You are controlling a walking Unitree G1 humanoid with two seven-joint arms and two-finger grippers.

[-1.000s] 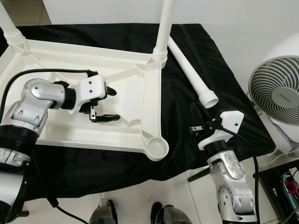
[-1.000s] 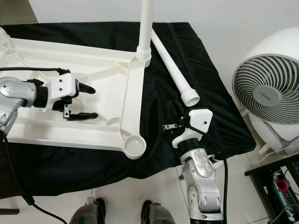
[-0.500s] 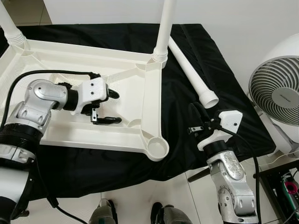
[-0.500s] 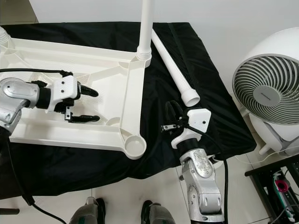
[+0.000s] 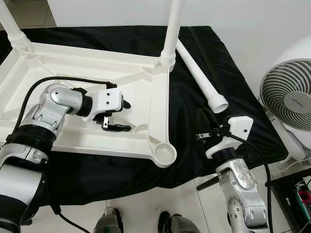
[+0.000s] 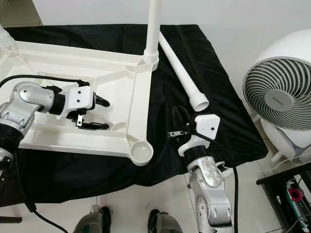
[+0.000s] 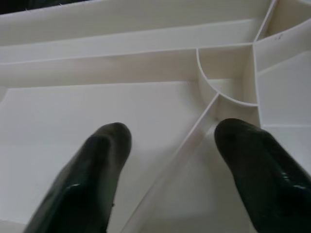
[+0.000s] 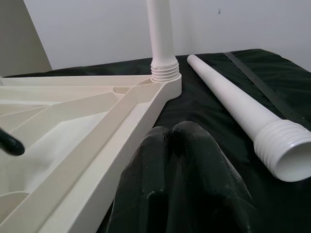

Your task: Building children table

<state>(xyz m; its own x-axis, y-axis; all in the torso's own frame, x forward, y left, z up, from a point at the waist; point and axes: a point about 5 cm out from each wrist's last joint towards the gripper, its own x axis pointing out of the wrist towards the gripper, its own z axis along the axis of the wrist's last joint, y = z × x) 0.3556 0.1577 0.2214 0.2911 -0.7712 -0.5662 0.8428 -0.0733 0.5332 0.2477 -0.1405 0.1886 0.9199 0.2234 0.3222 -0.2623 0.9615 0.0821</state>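
While both arms reach over the black cloth, this is how things lie.

Left gripper (image 5: 120,116): my two black fingers are spread apart and hold nothing; they hover inside the upturned tabletop, straddling a thin diagonal rib (image 7: 182,160) just short of the curved wall of a corner socket.

Right gripper (image 6: 179,120): my fingers are pressed together with nothing between them, low over the black cloth (image 5: 194,126), beside the tabletop's near right corner.

White plastic tabletop (image 5: 73,60): lies underside up on the cloth. One leg (image 5: 171,29) stands upright in the far right corner socket, another (image 5: 10,26) in the far left. The near right socket (image 5: 164,154) is empty.

Loose table leg (image 5: 201,82): lies on the cloth to the right of the tabletop, ribbed open end towards my right gripper, apart from it.

White fan (image 5: 289,97): stands further right.
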